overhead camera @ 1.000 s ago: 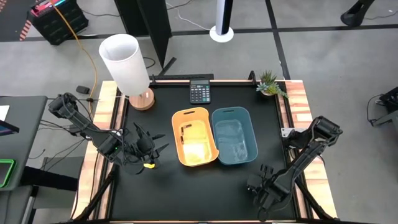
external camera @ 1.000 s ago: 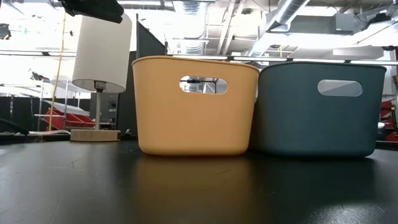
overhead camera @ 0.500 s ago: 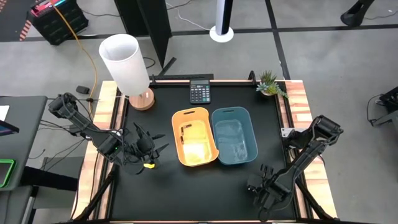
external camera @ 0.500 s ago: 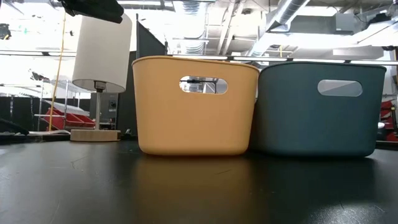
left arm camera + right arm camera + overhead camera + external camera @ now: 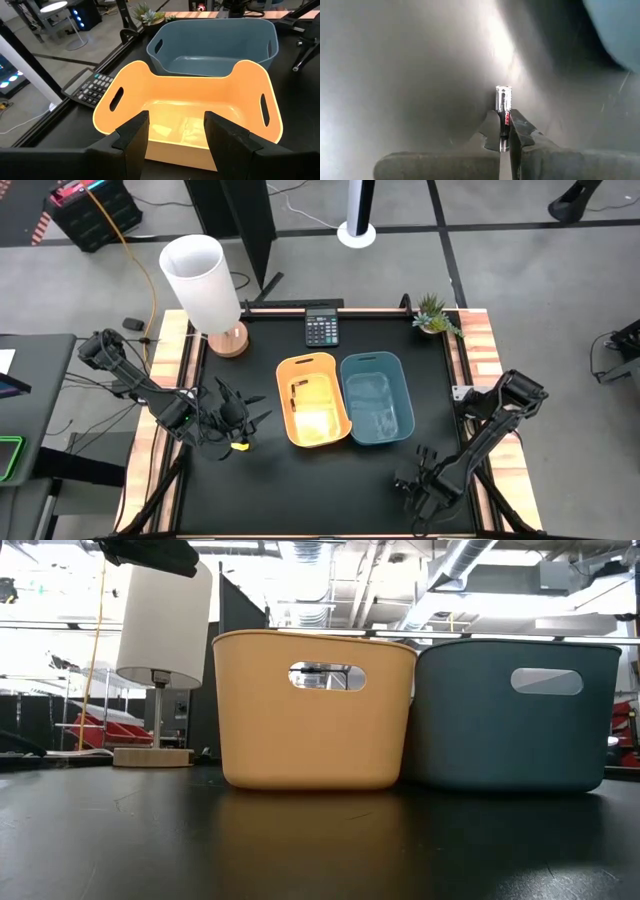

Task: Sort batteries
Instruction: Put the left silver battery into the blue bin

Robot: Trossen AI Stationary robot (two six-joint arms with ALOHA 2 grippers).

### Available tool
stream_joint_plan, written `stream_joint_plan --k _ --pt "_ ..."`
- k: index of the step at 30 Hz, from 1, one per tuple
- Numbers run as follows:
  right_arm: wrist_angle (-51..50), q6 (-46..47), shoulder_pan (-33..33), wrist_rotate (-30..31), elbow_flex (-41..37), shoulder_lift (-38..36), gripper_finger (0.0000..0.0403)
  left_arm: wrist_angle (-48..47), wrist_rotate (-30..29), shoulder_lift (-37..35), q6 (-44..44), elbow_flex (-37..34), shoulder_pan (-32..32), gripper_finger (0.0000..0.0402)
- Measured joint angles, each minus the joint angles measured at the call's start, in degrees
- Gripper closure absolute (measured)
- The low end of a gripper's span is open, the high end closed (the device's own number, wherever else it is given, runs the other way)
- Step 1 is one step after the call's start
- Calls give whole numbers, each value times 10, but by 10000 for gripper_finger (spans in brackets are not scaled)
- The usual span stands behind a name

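The right hand (image 5: 504, 131), clamped on a silvery battery (image 5: 503, 111), has shifted slightly near the table's front right corner (left hand (image 5: 174, 131) apart), so sorting continues.

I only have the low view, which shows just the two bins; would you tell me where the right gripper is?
Observer: The right gripper is near the table's front right corner, apart from the blue bin.
Operator: Is it holding anything?
Observer: Yes, it is shut on a silvery battery.
Operator: And the left gripper?
Observer: The left gripper is open, beside the orange bin and facing it.
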Motion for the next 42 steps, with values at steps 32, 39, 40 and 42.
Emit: stream_joint_plan --k 32,39,40,42 --pt "-447 -267 -164 170 326 -46 388 -1 8 0 8 0 3 217" --pt "-360 -389 -273 140 270 -112 388 0 8 0 6 0 3 217" --pt "-341 -404 -287 123 259 -122 388 0 8 0 6 0 3 217" --pt "-299 -420 -313 83 232 -143 386 0 8 0 5 0 3 217"
